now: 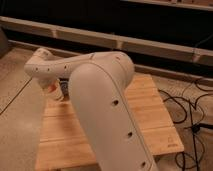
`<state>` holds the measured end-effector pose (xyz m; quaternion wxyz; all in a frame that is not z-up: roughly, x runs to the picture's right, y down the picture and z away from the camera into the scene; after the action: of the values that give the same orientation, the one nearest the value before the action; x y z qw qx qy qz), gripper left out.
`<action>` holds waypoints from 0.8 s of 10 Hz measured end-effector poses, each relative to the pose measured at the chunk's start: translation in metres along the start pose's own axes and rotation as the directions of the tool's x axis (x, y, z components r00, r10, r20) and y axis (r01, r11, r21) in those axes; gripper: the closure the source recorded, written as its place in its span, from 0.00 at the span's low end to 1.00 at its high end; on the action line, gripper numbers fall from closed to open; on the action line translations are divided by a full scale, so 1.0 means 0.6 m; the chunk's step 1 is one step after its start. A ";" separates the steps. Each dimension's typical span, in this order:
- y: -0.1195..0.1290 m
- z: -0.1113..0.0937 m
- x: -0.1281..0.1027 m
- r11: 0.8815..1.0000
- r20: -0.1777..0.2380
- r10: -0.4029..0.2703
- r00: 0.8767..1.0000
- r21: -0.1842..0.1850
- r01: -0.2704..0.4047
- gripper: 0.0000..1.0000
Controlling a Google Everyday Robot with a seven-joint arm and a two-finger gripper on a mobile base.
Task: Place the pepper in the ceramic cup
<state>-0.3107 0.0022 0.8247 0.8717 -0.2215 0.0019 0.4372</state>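
Observation:
My gripper (pixel 56 91) hangs under the white wrist at the left rear of the wooden table (pixel 150 110), well above its top. A small orange-red bit, part of the gripper (pixel 51 89), shows there. Just beside and below it is a small pale shape (pixel 60 96); I cannot tell whether this is the ceramic cup. A blue-grey patch (pixel 64 87) shows next to it. My thick white forearm (pixel 107 110) crosses the middle of the view and hides much of the table.
Black cables (pixel 187 107) lie on the floor right of the table. A long low ledge (pixel 125 42) runs along the dark wall behind. Speckled floor (pixel 17 115) lies to the left.

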 end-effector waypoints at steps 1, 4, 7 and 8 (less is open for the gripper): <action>0.003 0.014 0.017 1.000 -0.022 0.019 1.000 -0.019 -0.020 0.21; -0.002 0.050 0.056 0.996 -0.088 0.072 0.994 -0.050 -0.076 0.43; -0.025 0.068 0.066 0.995 -0.124 0.089 0.988 -0.039 -0.094 0.70; -0.027 0.071 0.064 0.995 -0.128 0.087 0.988 -0.037 -0.092 0.71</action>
<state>-0.2826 0.0396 0.8619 0.8443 -0.2670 0.0579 0.4610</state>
